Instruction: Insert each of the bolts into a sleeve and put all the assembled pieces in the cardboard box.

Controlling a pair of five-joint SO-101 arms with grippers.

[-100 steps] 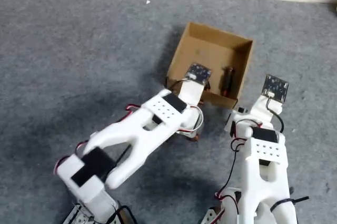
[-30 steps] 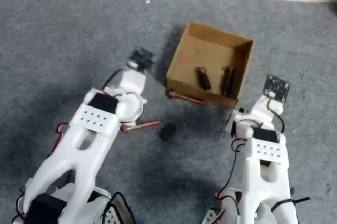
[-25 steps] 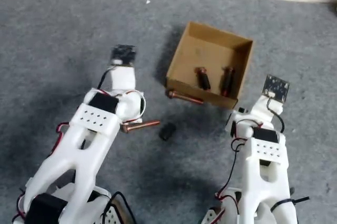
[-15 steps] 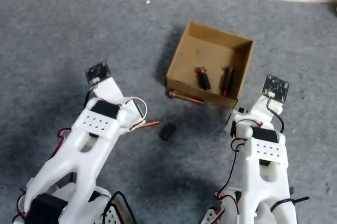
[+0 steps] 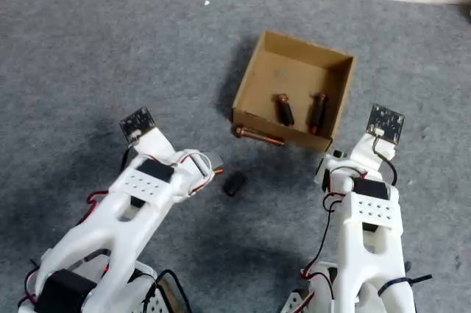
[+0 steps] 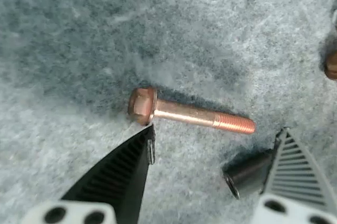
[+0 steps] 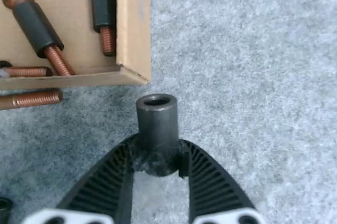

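copper bolt point(image 6: 189, 114) lies flat on the grey table point(image 5: 88, 48) below the left arm point(image 5: 140, 202), which extends from the lower left corner of the high view, wrist left of centre. left fingers point(image 6: 126, 171) spread wide, released, one tip just beside the bolt head, gripping nothing. bolt is bare: flanged hex head, smooth shank, threaded end. loose black sleeve point(image 6: 250, 171) lies on its side by the other finger; in the high view it sits near frame centre. right arm point(image 5: 368, 210) stands at lower right, wrist just below the lower right corner of the cardboard box point(image 5: 254, 77). right fingers point(image 7: 210, 176) clenched on a dark sleeve point(image 7: 157, 124), held upright, bore open. box sits upper centre-right with three assembled pieces point(image 5: 283, 109) inside. second bolt point(image 5: 259, 135) lies just outside its near wall.
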